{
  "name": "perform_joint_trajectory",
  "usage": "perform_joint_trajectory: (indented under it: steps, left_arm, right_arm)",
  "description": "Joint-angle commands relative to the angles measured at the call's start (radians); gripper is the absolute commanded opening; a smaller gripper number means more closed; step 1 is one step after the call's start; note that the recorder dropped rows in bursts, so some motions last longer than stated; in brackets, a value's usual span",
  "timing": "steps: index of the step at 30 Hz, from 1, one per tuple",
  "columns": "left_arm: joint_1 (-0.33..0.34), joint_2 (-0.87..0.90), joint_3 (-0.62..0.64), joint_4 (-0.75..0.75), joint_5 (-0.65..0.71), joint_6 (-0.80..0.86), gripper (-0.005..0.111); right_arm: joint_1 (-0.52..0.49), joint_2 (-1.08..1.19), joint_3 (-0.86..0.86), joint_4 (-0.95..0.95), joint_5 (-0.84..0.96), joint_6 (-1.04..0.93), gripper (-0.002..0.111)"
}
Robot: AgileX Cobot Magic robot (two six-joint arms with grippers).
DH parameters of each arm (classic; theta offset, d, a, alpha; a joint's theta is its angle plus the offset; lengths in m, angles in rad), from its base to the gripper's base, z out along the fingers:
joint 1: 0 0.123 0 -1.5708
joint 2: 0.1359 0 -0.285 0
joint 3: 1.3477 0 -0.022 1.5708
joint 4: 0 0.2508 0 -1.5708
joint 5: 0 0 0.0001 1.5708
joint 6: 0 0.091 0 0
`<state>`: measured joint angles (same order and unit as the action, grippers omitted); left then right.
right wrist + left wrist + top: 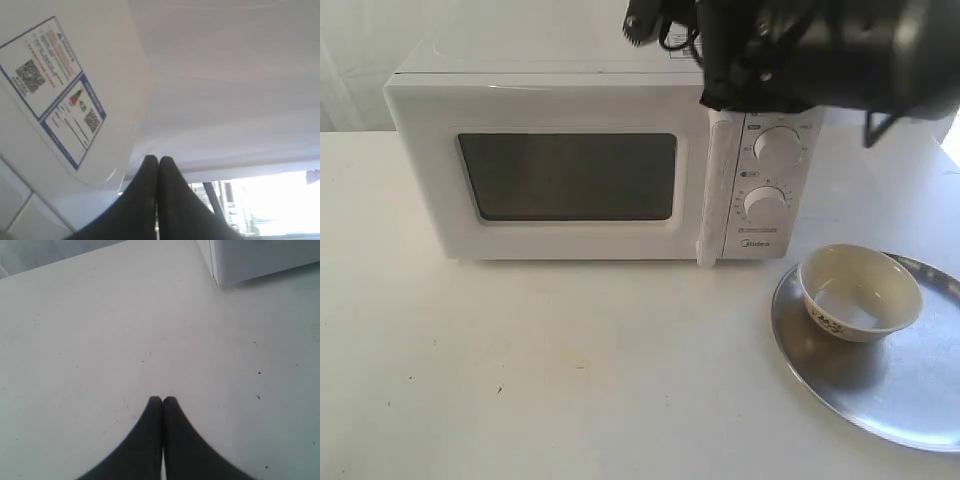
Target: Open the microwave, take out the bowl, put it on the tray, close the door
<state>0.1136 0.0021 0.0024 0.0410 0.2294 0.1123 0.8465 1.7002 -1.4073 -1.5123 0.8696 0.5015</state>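
Note:
The white microwave (570, 100) stands at the back of the table. Its door (430, 190), with a dark window, lies flush against the front, and the vertical bar handle (712, 190) sits beside the two dials. The cream bowl (860, 292) rests upright on the silver tray (880, 410) at the front right. My right gripper (158, 159) is shut and empty, hovering over the microwave's stickered top (60, 85); its black arm (800, 50) hangs above the microwave's right end. My left gripper (162, 399) is shut and empty over bare table, with a microwave corner (260, 260) ahead of it.
The white table (570, 370) stretches in front of the microwave and to its left. The tray runs off the exterior view's right edge. A pale wall or curtain lies behind the microwave.

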Motion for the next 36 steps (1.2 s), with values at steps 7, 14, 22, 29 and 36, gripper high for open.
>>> perform_joint_trajectory:
  steps: [7, 14, 22, 29, 36]
  left_arm:
    - [-0.006, -0.002, -0.002, -0.008, 0.002, -0.003, 0.0]
    - [-0.006, -0.002, -0.002, -0.008, 0.002, -0.003, 0.0]
    - [-0.006, -0.002, -0.002, -0.008, 0.002, -0.003, 0.0]
    - [-0.006, -0.002, -0.002, -0.008, 0.002, -0.003, 0.0]
    - [-0.006, -0.002, -0.002, -0.008, 0.002, -0.003, 0.0]
  right_arm:
    - [0.065, -0.731, 0.53, 0.548, -0.345, 0.001, 0.0]
    - [0.065, -1.168, 0.814, 0.622, -0.513, 0.182, 0.0]
    - [0.065, -1.51, 0.88, 0.836, -0.535, 0.184, 0.0]
    - [0.065, -1.666, 0.88, 0.836, -0.533, 0.184, 0.0]
    - [0.065, -1.7, 0.88, 0.836, -0.535, 0.184, 0.0]
